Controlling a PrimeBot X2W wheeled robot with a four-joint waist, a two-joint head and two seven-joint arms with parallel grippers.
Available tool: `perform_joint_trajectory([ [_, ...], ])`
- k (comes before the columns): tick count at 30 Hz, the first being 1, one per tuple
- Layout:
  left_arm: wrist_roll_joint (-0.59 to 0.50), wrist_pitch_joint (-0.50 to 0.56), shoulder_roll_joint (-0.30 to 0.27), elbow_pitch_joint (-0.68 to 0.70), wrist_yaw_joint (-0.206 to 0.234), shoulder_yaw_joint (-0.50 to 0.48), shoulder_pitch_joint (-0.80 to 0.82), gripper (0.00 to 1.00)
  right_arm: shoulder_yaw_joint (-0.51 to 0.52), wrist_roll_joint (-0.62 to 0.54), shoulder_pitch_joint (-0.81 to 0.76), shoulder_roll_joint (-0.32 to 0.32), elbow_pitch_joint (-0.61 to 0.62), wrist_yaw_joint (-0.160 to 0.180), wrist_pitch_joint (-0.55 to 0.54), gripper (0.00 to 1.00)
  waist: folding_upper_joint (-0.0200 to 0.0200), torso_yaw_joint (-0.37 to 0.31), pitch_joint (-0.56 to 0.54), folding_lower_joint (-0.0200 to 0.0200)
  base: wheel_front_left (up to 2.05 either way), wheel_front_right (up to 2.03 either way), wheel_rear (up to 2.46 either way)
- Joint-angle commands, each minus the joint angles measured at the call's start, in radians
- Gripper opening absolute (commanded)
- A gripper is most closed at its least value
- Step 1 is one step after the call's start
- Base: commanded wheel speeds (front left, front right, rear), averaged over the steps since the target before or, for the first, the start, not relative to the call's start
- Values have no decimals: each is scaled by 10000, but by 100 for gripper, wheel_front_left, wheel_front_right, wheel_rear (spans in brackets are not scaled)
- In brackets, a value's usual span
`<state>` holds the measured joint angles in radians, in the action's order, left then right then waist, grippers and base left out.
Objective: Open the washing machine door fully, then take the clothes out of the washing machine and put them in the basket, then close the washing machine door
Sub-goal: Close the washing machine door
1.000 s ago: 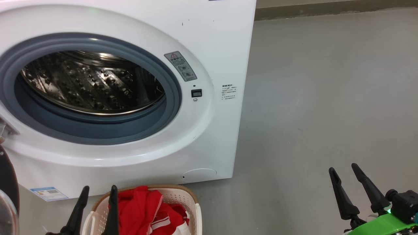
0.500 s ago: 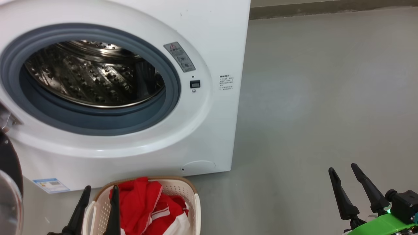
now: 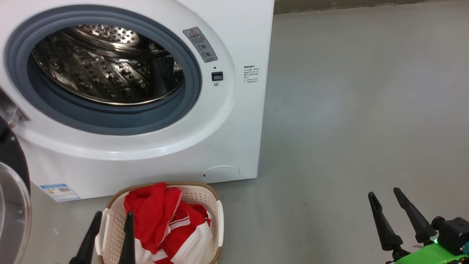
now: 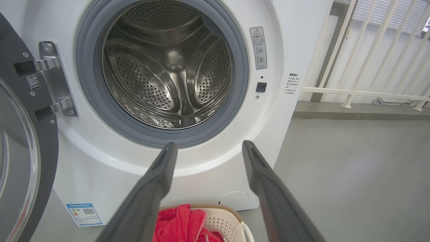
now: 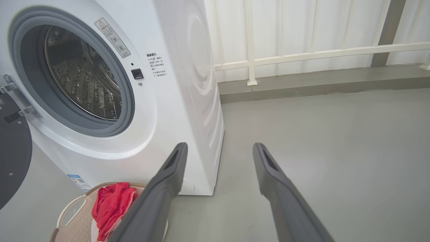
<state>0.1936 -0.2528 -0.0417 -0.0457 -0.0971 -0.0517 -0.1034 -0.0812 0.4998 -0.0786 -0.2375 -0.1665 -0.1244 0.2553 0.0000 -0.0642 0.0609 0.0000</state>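
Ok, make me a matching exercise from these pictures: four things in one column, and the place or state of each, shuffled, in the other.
Things:
1. drum
2. clothes
3. door
4. basket

Places or states:
A. on the floor in front of the washing machine
B. swung open on its hinge
C. empty, bare steel
D. heaped in the basket

Pairs: 1-C, 2-D, 3-B, 4-A

The washing machine (image 3: 234, 121) has its door (image 3: 13, 190), cropped at the left edge, seemingly swung wide. Red clothes (image 3: 161, 216) lie in the basket (image 3: 199, 198). The left pincer (image 3: 113, 213) and right pincer (image 3: 383, 192) stand spread.
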Motion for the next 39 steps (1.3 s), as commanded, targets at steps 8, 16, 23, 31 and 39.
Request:
perform_joint_trajectory([
  [8,24,-90,-85,290,-13,-291,204,100,-171,-27,89,-171,251,-63,65,100,0,39,-22,0,0,0,0],
  [16,89,-90,-85,230,68,-257,166,100,-185,-26,95,-178,254,-63,65,100,0,210,-16,0,0,0,0],
  [23,167,-90,-85,171,143,-200,206,100,-241,-28,139,-198,249,-63,65,100,0,693,7,0,0,0,0],
  [31,303,-90,-85,80,266,-174,168,100,-457,-19,244,-263,208,-63,65,100,0,1355,-25,0,0,0,0],
  [39,488,-90,-85,49,397,-41,116,100,-743,10,385,-410,140,-63,65,100,0,2309,-97,0,0,0,0],
])
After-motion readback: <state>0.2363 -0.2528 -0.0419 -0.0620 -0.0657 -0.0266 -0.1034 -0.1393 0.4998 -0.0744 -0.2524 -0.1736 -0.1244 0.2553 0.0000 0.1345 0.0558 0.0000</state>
